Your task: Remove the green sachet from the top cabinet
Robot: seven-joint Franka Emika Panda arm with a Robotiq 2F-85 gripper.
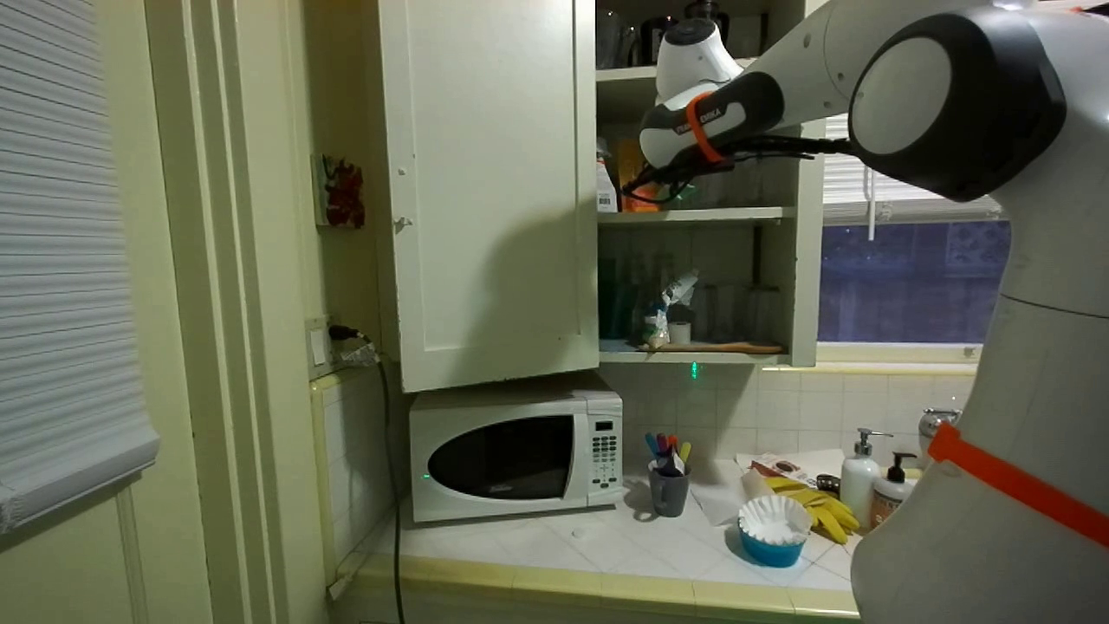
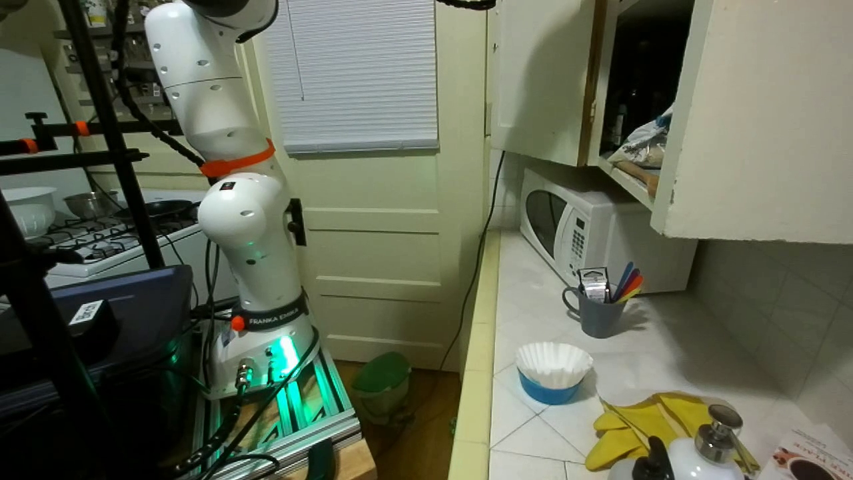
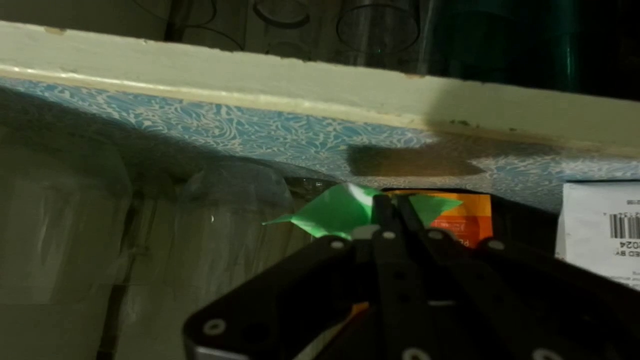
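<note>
The green sachet (image 3: pixel 330 210) shows in the wrist view, pinched and bent between my fingertips, with green sticking out on both sides. My gripper (image 3: pixel 392 200) is shut on it, just above the blue-patterned shelf. The top cabinet (image 1: pixel 697 215) stands with its white door (image 1: pixel 494 173) open in an exterior view. My wrist reaches in at its middle shelf there; the gripper is mostly hidden by the arm and cables. The cabinet (image 2: pixel 766 133) also shows from the side in an exterior view, where the gripper cannot be made out and the sachet is hidden.
An orange packet (image 3: pixel 467 220) sits right behind the sachet. Clear glasses (image 3: pixel 225 210) stand on one side and a white barcoded package (image 3: pixel 600 230) on the other. The microwave (image 1: pixel 511 459), a grey mug (image 1: pixel 669 490) and a blue bowl (image 1: pixel 771 550) stand on the counter below.
</note>
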